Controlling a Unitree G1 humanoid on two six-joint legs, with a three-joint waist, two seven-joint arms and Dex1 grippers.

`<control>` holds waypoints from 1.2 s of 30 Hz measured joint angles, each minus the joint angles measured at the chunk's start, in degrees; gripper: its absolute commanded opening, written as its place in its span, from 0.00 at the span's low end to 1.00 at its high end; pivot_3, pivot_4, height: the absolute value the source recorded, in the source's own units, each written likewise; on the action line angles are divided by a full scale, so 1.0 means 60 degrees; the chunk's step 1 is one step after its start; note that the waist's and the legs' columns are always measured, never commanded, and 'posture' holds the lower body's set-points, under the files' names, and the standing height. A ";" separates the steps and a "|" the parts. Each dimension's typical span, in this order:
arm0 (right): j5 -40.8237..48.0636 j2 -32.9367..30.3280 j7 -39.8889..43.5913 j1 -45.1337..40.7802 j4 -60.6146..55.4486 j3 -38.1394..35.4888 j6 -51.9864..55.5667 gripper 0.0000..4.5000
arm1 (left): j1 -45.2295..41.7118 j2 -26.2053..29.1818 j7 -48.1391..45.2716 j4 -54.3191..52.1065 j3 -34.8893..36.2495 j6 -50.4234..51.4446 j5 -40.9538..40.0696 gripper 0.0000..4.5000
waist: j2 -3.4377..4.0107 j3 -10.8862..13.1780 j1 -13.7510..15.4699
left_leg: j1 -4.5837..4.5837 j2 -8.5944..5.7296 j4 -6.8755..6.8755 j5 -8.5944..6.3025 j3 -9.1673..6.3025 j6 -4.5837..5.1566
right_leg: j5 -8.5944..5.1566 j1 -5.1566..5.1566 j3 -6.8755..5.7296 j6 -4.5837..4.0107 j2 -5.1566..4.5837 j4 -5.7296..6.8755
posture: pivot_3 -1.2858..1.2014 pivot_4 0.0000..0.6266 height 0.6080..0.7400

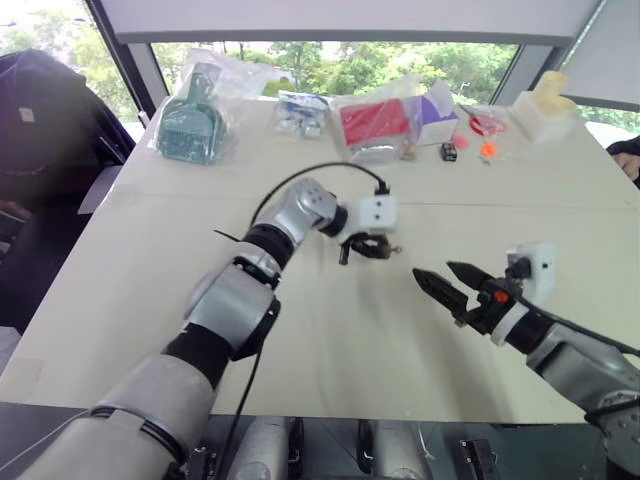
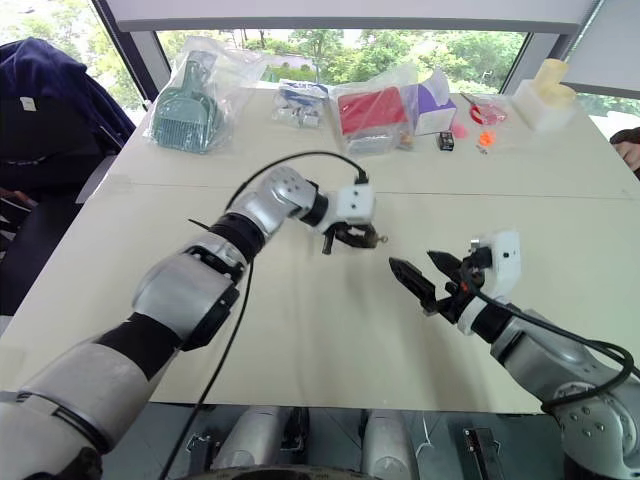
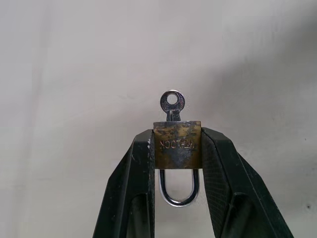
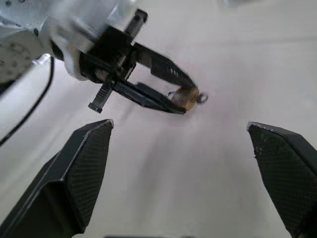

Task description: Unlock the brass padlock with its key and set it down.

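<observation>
The brass padlock [image 3: 177, 144] is clamped between the two black fingers of my left gripper [image 1: 376, 247], which holds it above the middle of the table. Its silvery shackle [image 3: 178, 191] points back toward the wrist. The key [image 3: 172, 104] sticks out of the padlock's far end, its round bow showing. From the right wrist view the padlock [image 4: 188, 96] and key [image 4: 201, 98] sit at the left gripper's tips. My right gripper [image 1: 448, 279] hovers to the right of it, open, fingers spread wide and pointing toward the padlock, nothing between them.
Along the table's far edge lie bagged items: a green dustpan [image 1: 190, 125], a red box [image 1: 375, 122], a purple pack [image 1: 437, 108], small black-and-orange trinkets [image 1: 468, 150] and a cream-coloured object [image 1: 545, 105]. A dark chair [image 1: 40, 120] stands at the left.
</observation>
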 measured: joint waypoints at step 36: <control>0.1245 0.0695 -0.0120 -0.2030 0.2013 0.1218 -0.0462 0.02 | 0.3923 0.1302 0.1658 -0.8368 -0.0256 0.3037 -0.1600 0.16 | 0.0003 -0.0002 -0.0010 | 0.0012 -0.0025 0.0016 0.0003 0.0000 0.0000 | 0.0003 0.0028 -0.0003 -0.0001 -0.0001 0.0012 | 0.52 0.24 0.96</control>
